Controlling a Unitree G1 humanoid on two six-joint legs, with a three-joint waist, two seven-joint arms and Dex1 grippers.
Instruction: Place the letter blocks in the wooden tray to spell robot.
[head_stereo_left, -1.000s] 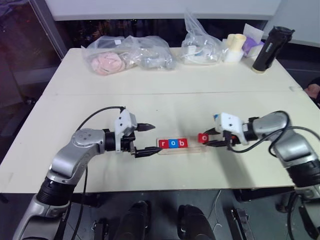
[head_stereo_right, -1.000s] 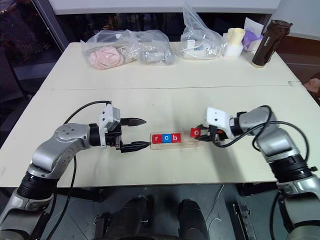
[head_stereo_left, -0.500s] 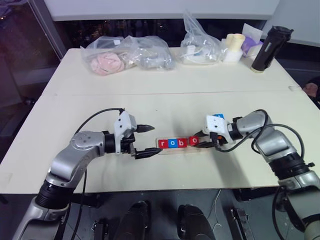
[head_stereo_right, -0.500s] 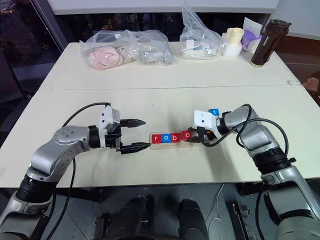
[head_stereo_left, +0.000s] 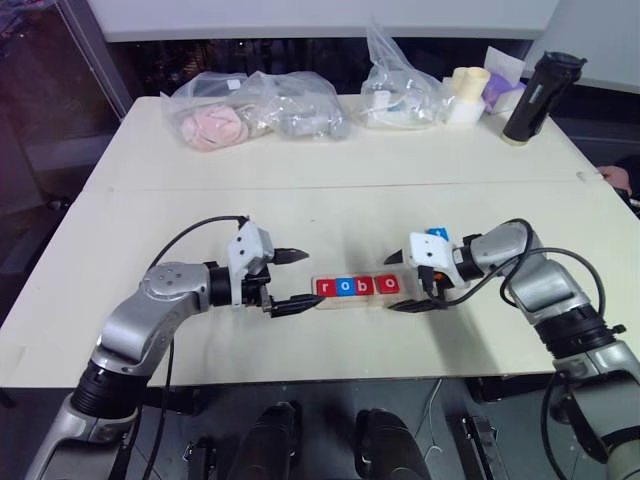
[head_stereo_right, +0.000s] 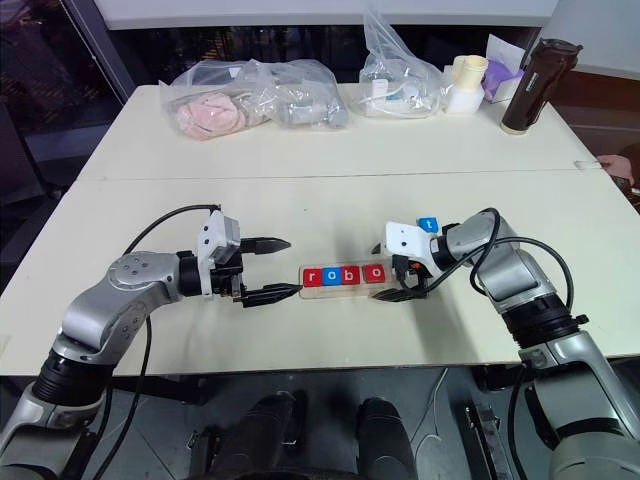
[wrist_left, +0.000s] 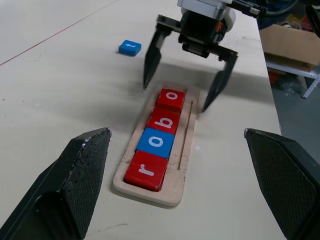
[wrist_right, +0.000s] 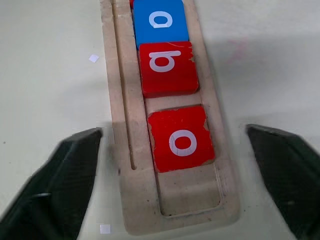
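On the pale bench (head_stereo_left: 330, 200), the wooden tray (wrist_left: 186, 150) lies near the front edge holding four letter blocks (wrist_left: 159, 138) in a row, red r, blue o, red b, red o, with its right-hand end slot bare. The left claw (head_stereo_left: 290, 278) hovers at the tray's 9 o'clock end, fingers apart and holding nothing, while the right claw (head_stereo_left: 403, 283) straddles the 3 o'clock end, fingers spread wide and empty. The blue t block (wrist_left: 130, 47) lies loose on the bench toward 1 o'clock from the tray, beside the right wrist.
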